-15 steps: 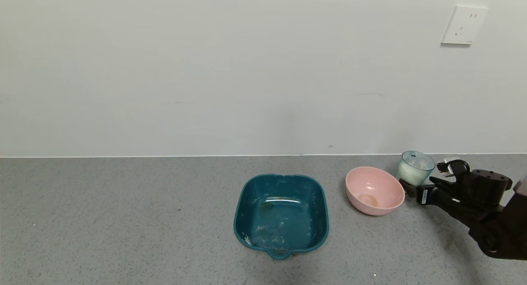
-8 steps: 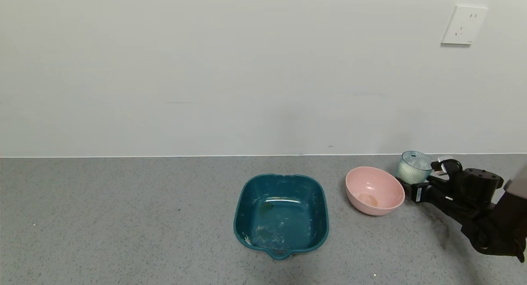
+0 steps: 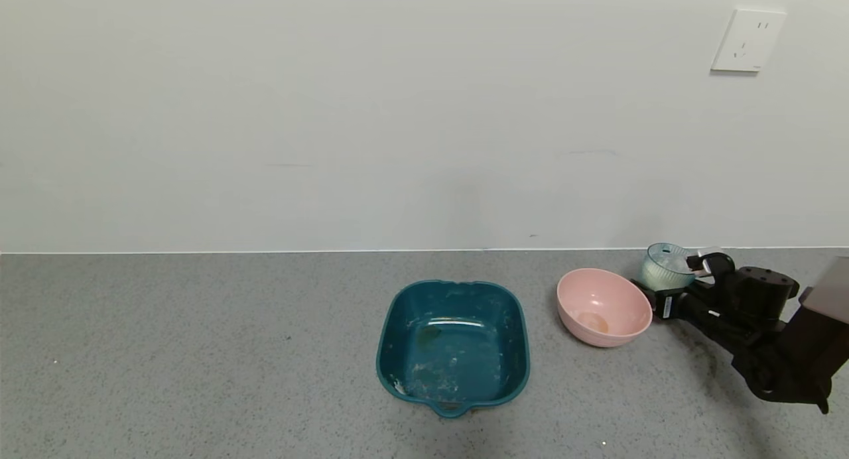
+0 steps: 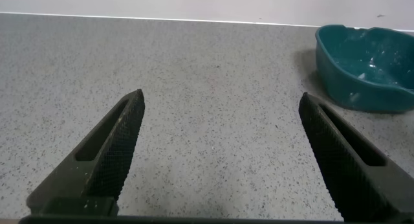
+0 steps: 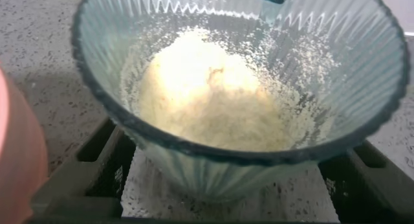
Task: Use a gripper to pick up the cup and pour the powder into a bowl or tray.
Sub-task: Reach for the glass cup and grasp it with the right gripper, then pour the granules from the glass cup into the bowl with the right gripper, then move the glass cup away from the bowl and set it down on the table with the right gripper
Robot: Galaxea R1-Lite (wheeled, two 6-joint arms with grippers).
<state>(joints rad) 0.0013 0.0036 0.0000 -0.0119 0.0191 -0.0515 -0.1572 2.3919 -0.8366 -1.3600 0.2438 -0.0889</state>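
Note:
The pale blue-green ribbed cup (image 3: 665, 265) stands upright on the grey counter at the far right, behind the pink bowl. In the right wrist view the cup (image 5: 226, 175) fills the frame and holds a heap of cream powder (image 5: 207, 88). My right gripper (image 3: 671, 278) is open, with one jaw on each side of the cup's lower part and a small gap on both sides; in its own view the right gripper (image 5: 229, 149) straddles the cup. The dark teal basin (image 3: 404, 313) sits at the counter's middle. My left gripper (image 4: 220, 98) is open and empty over bare counter, with the basin (image 4: 362, 88) off to one side.
A round pink bowl (image 3: 603, 306) stands right next to the cup, between it and the basin; its edge shows in the right wrist view (image 5: 16, 153). The wall rises just behind the cup. A white wall socket (image 3: 747, 40) is high on the right.
My right gripper has moved in toward the wall and the cup, so its jaws now reach past the cup's sides. The cup, bowl and basin have not moved.

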